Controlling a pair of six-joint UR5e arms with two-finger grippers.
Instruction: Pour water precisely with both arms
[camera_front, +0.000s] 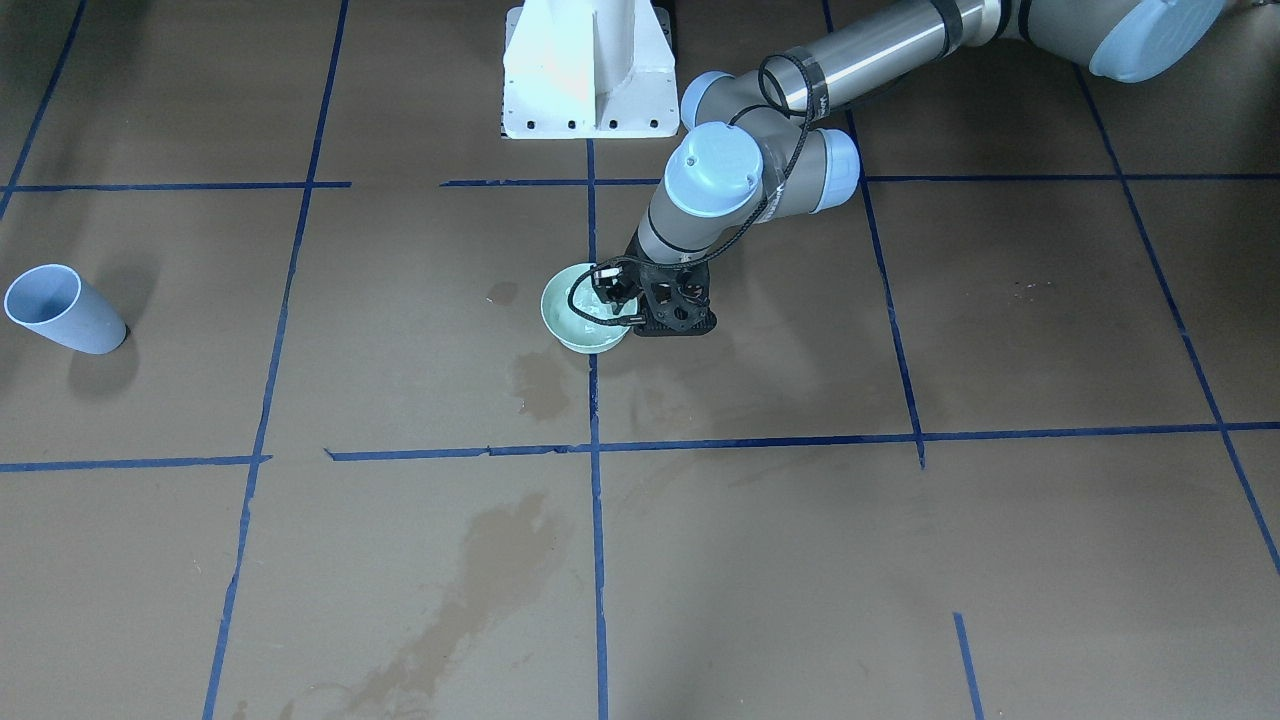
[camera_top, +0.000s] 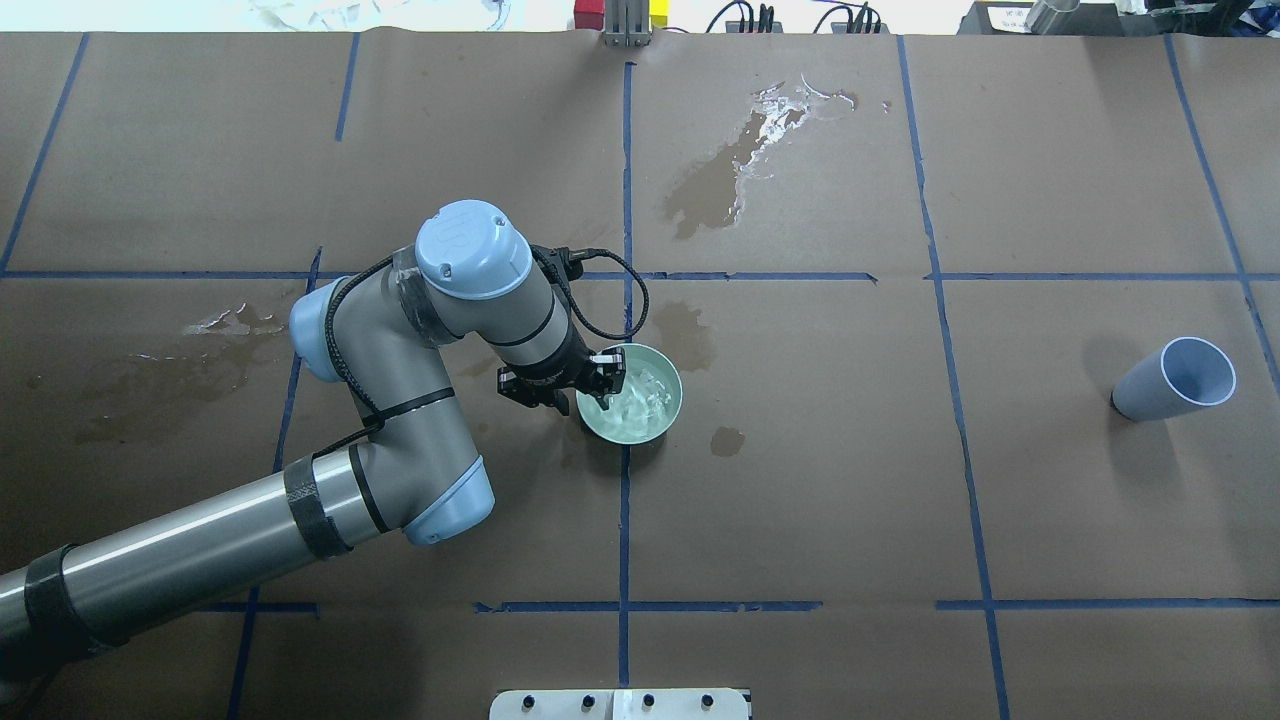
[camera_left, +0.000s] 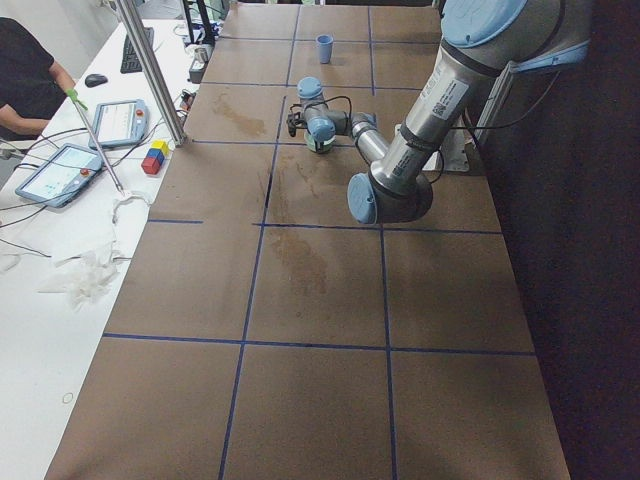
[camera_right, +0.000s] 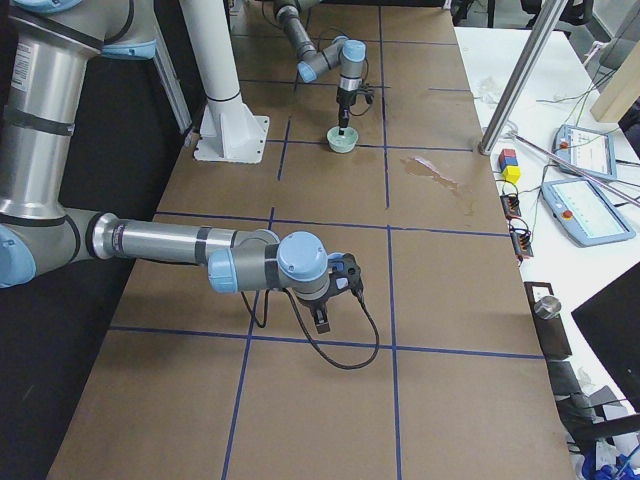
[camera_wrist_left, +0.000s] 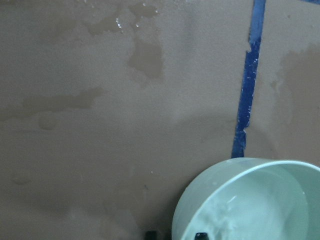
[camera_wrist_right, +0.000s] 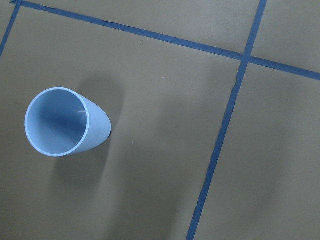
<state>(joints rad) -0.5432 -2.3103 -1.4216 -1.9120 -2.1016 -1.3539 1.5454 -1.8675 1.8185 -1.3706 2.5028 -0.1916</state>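
A pale green bowl (camera_top: 645, 425) stands on the brown paper near the table's middle, with rippling water (camera_top: 642, 395) in it. My left gripper (camera_top: 592, 385) points down at the bowl's rim nearest the robot's left. In the left wrist view one black fingertip (camera_wrist_left: 150, 234) is outside the bowl (camera_wrist_left: 240, 175) and the other is inside, close against the wall, as the gripper opens. A light blue cup (camera_top: 1175, 380), empty, stands far off on the robot's right. My right gripper (camera_right: 322, 322) hangs low above the paper, with that cup (camera_wrist_right: 65, 122) below its wrist camera; I cannot tell if it is open or shut.
Darker wet stains (camera_top: 715, 180) blotch the paper beyond the bowl and beside it (camera_top: 727, 440). The white pedestal (camera_front: 588, 70) stands at the robot's side. Past the table's far edge are tablets (camera_left: 60, 172), coloured blocks (camera_left: 153, 157), a metal pole (camera_left: 150, 70) and a seated person.
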